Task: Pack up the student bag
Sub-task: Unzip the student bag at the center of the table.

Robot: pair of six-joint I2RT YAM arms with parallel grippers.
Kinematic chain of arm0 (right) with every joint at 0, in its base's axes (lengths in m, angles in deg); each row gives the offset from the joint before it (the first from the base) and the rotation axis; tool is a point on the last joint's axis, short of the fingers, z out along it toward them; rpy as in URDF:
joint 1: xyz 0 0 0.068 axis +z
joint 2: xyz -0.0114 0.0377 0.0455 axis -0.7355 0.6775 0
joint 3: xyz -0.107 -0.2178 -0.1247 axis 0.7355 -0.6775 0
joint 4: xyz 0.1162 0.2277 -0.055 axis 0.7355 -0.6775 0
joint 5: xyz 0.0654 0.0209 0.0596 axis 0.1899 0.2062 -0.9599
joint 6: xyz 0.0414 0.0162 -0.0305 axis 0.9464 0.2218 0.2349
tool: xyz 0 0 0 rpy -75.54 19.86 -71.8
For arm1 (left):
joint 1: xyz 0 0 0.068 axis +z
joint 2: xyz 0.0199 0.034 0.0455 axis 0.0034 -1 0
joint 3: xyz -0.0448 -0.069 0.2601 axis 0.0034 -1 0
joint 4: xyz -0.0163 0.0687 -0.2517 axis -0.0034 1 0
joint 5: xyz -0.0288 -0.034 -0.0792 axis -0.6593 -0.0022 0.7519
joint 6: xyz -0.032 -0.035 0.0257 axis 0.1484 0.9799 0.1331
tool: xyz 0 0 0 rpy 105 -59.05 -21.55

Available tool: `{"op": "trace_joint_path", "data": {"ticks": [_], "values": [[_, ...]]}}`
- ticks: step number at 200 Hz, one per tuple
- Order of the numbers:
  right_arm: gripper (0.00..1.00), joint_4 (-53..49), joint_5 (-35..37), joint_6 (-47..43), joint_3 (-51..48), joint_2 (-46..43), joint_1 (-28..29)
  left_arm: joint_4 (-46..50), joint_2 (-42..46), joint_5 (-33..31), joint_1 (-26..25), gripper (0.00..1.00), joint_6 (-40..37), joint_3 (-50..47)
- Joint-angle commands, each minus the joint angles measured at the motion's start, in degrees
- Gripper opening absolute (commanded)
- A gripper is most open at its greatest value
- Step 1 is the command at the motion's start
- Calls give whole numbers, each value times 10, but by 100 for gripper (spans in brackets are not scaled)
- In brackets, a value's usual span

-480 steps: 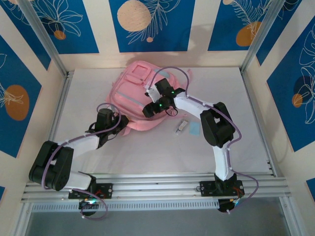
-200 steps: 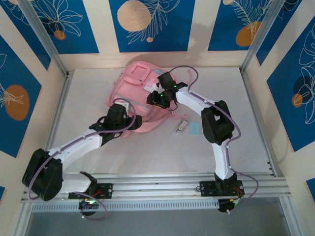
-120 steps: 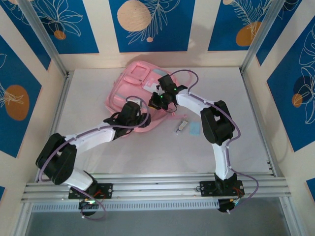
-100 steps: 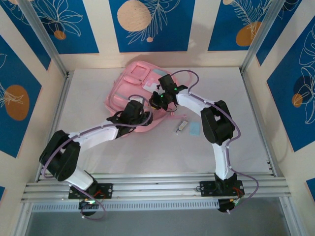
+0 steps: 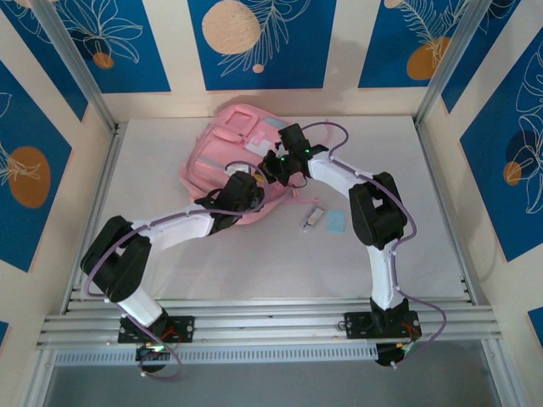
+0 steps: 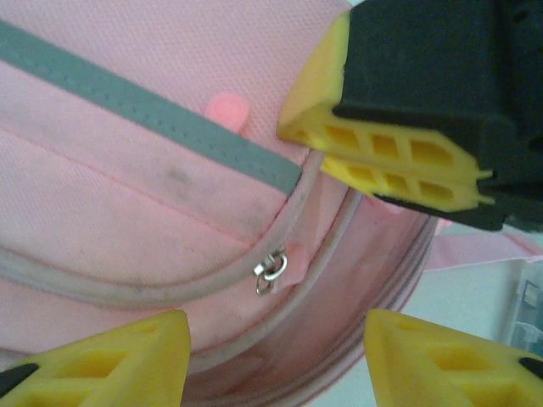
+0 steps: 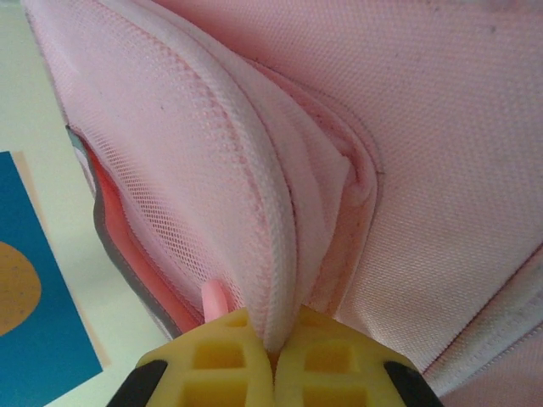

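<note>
While the student bag (image 5: 227,151) lies flat on the far part of the table (image 5: 254,271), left of the middle, both my arms reach in over its near right side.

Right jaws: clenched on the bag. From the right wrist, the two yellow fingers (image 7: 229,356) are pressed together on a thick piped edge (image 7: 271,220) of pink mesh fabric, which runs up from between them. A pink tab (image 7: 215,298) sticks out just left of that edge.

Left jaws: released, holding nothing. From the left wrist, my fingertips (image 6: 127,348) stand well apart above the bag's curved zip line. A small metal zip pull (image 6: 269,273) sits between and a little beyond them. A blue-grey trim band (image 6: 153,114) crosses the panel above it. My right arm's yellow fingers show at the upper right of that view, close to the same seam.

On the table just right of the bag: a small whitish item (image 5: 313,218) and, beside it, a pale blue card (image 5: 335,222). Both lie apart from the bag. I cannot tell what either one is.
</note>
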Motion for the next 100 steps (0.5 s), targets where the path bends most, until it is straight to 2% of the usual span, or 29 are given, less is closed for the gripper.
{"op": "trace_joint_path", "data": {"ticks": [1, 48, 100], "values": [[0, 51, -25, 15, 55, -15, -4, 13, 37, -1, -8, 56, 30, -17], [0, 71, -41, 30, 51, -8, 1, 9, 31, -16, -6, 56, 41, -10], [0, 147, -87, 80, -18, -44, 7, -49, -68, -126, 8, 54, 35, 32]]}}
